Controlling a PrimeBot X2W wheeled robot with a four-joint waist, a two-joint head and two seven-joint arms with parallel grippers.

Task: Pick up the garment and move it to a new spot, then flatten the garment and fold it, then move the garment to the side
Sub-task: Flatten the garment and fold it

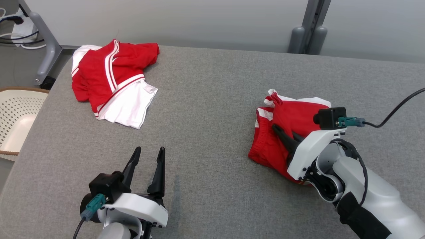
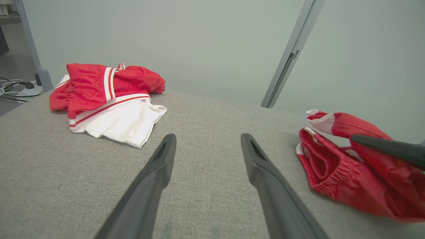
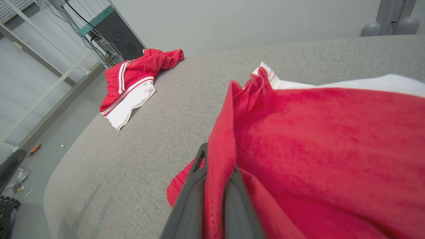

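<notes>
At the near edge of the tabletop [image 1: 212, 186], the left pincer [image 1: 150, 151] hovered with its two dark fingers spread wide, holding nothing. Farther in, toward the tabletop's right side, the right pincer [image 1: 284, 131] was clamped tight on a raised fold of the garment [image 1: 295, 114]. The garment was a crumpled heap of bright red cloth with a gathered waistband and white trim along its far edge, its lower part resting on the tabletop. At the tabletop's far left corner lay a second red-and-white garment [image 1: 113, 79], loosely bunched.
</notes>
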